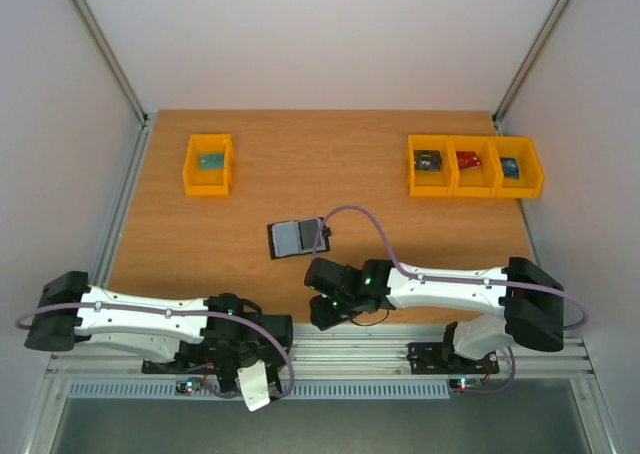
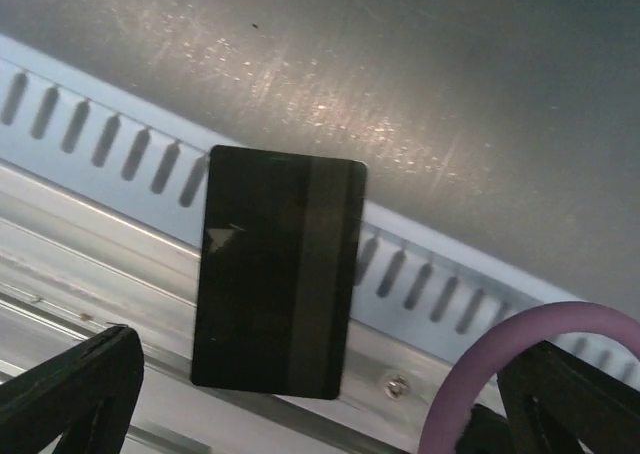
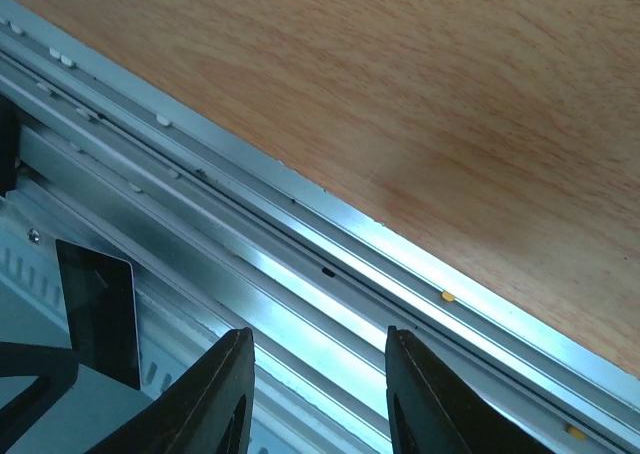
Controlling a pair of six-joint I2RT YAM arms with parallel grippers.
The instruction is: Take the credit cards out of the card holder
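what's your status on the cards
Left gripper open, right gripper open. Dark card over near rail, by left gripper. Card holder open mid-table, cable beside it.

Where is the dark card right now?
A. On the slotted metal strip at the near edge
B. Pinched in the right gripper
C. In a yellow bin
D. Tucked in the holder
A: the left wrist view shows the card lying across the slotted metal strip, off the wood, while the holder sits open mid-table.
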